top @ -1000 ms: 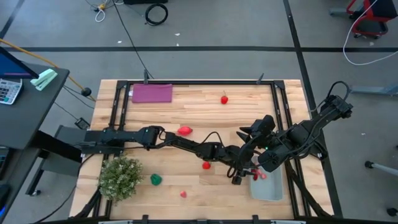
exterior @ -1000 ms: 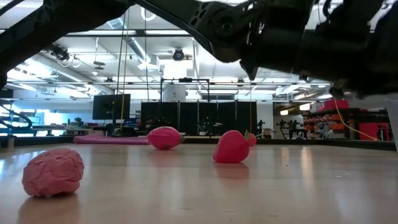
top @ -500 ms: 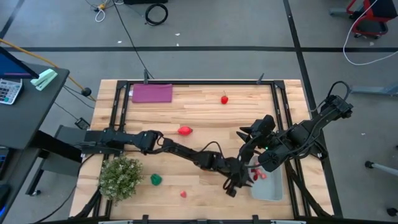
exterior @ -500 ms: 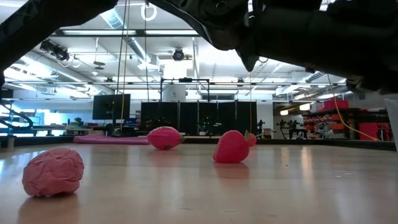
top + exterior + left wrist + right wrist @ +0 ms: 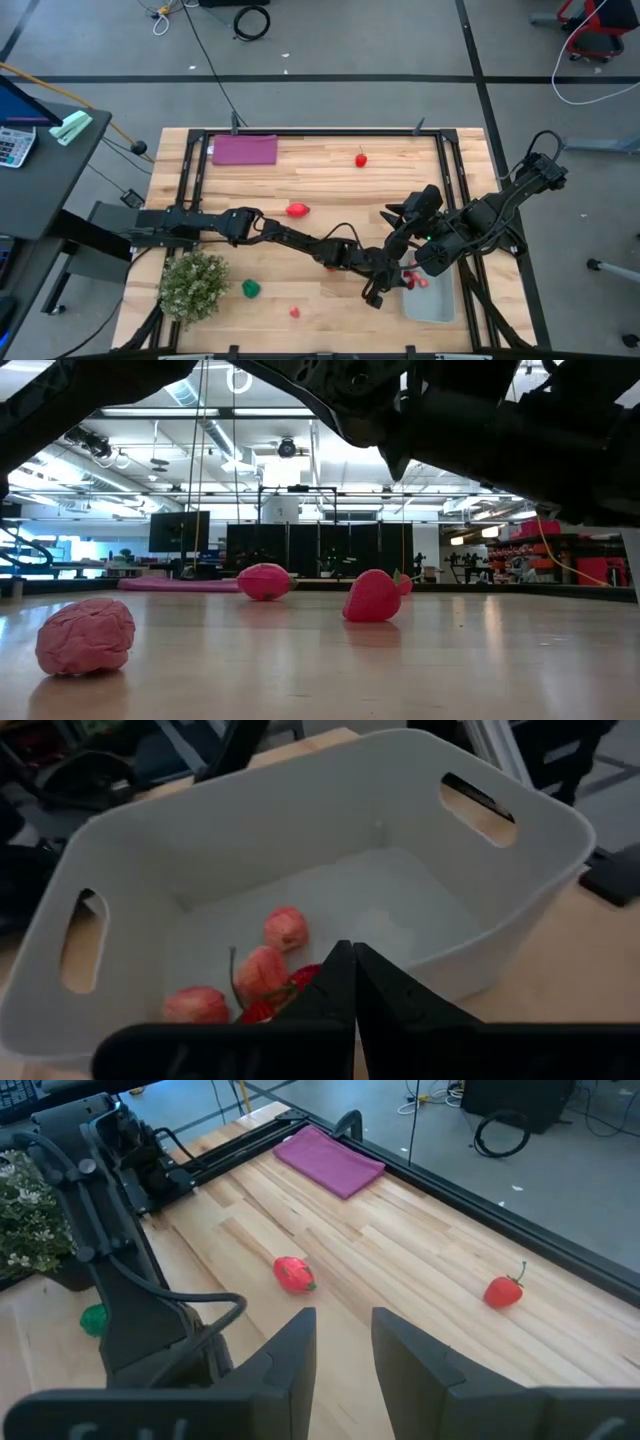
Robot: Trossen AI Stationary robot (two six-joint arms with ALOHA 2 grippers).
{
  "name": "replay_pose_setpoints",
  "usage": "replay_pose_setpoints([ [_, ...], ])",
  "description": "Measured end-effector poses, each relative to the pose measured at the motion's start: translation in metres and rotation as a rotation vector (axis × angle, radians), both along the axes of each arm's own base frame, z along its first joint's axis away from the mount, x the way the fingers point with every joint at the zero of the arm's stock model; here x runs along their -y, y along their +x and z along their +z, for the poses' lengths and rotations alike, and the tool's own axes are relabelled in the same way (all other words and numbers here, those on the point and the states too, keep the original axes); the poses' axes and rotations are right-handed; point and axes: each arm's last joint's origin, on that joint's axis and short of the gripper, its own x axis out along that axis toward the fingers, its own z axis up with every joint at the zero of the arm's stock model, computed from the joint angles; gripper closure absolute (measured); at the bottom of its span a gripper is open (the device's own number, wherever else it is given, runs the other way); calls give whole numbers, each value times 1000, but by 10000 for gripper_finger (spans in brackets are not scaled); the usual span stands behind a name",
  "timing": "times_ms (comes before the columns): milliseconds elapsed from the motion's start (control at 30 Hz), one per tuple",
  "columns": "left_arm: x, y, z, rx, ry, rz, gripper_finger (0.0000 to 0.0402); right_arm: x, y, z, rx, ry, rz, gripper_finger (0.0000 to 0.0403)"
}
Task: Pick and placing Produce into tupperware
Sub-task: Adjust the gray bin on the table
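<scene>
The pale tupperware (image 5: pixel 432 300) sits at the table's near right; in the left wrist view its wall (image 5: pixel 300 830) surrounds several pink and red pieces (image 5: pixel 285 928). My left gripper (image 5: pixel 352 952) is shut, just above the container's near-left rim (image 5: pixel 375 295), with a red piece (image 5: pixel 300 982) showing beside its fingertips. My right gripper (image 5: pixel 345 1342) is open and hovers over the table farther back (image 5: pixel 400 215). Loose produce lies on the wood: a red piece (image 5: pixel 297 210), a stemmed red one (image 5: pixel 361 158), a pink one (image 5: pixel 295 312) and a green one (image 5: pixel 250 288).
A bushy pale-green plant (image 5: pixel 192 283) stands at the near left and a flat purple rectangle (image 5: pixel 244 150) lies at the far left. A black frame (image 5: pixel 320 132) runs round the table. The low view shows one more strawberry (image 5: pixel 372 597) that my left arm covers from above.
My left gripper has shifted a little toward the table's near edge beside the container, the arm stretching lower across the table. The loose produce has not moved.
</scene>
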Motion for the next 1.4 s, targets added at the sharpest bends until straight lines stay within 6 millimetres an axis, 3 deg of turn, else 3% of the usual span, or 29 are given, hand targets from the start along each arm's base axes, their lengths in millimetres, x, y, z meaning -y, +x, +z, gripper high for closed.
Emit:
replay_pose_setpoints([
  [200,-1,2,4,48,4,35,398,0,0,0,0,1,0,295],
  [700,-3,-1,-2,-38,19,40,399,0,-3,2,-20,35,32,296],
  [1067,-7,-10,19,-139,46,45,398,0,-3,2,-27,30,37,295],
  [1400,-6,-14,37,-126,49,38,399,0,-3,1,-28,31,38,295],
])
